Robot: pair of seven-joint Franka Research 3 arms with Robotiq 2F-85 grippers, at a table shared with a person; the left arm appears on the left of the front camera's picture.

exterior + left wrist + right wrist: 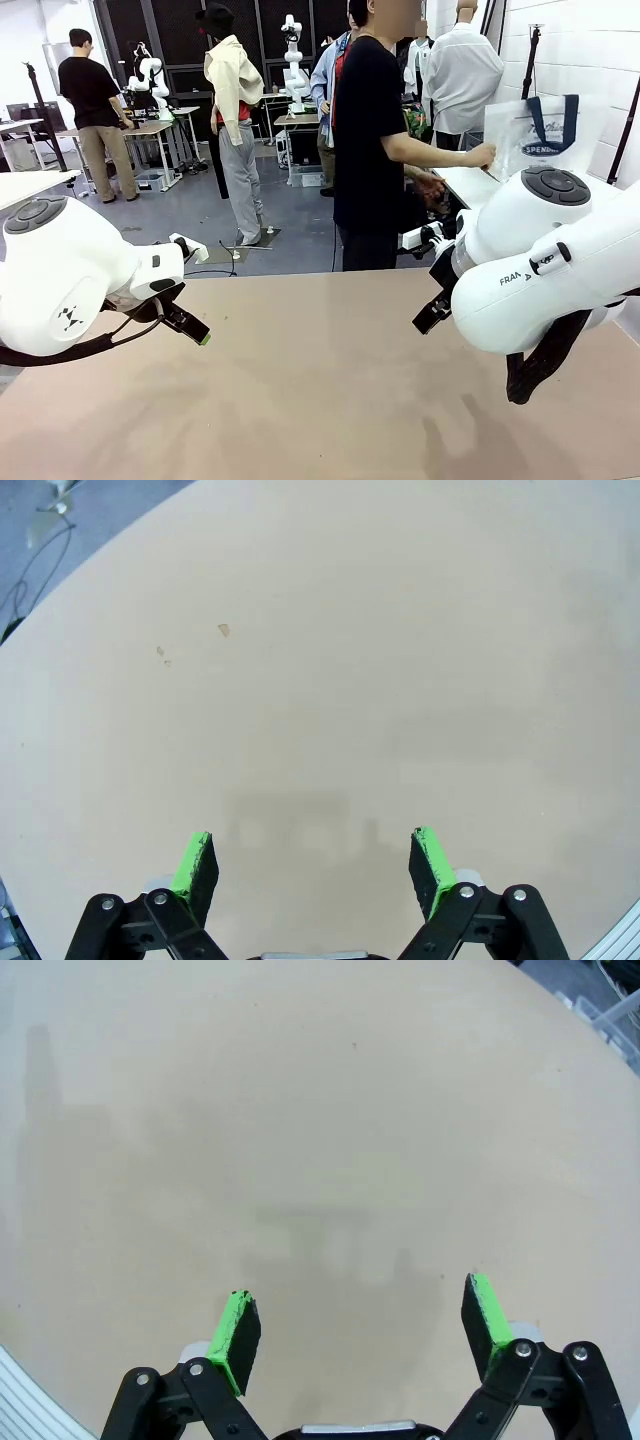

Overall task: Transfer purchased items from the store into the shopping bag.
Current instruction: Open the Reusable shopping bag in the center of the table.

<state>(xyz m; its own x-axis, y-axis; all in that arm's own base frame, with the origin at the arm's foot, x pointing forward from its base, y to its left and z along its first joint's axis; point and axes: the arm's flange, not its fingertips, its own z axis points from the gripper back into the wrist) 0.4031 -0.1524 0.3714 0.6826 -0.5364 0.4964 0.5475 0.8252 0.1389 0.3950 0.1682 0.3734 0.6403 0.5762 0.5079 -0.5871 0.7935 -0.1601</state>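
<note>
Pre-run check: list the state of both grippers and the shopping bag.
left gripper: open, empty, above the table
right gripper: open, empty, above the table
shopping bag: upright beyond the table, person's hand at its left edge

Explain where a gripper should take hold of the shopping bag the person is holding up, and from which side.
Probably the navy strap handles near the top of the shopping bag; its thin translucent body offers no firm edge. The bag is upright with the person's hand at its left edge, so come from the robot's right, where the open right gripper is nearer.
</note>
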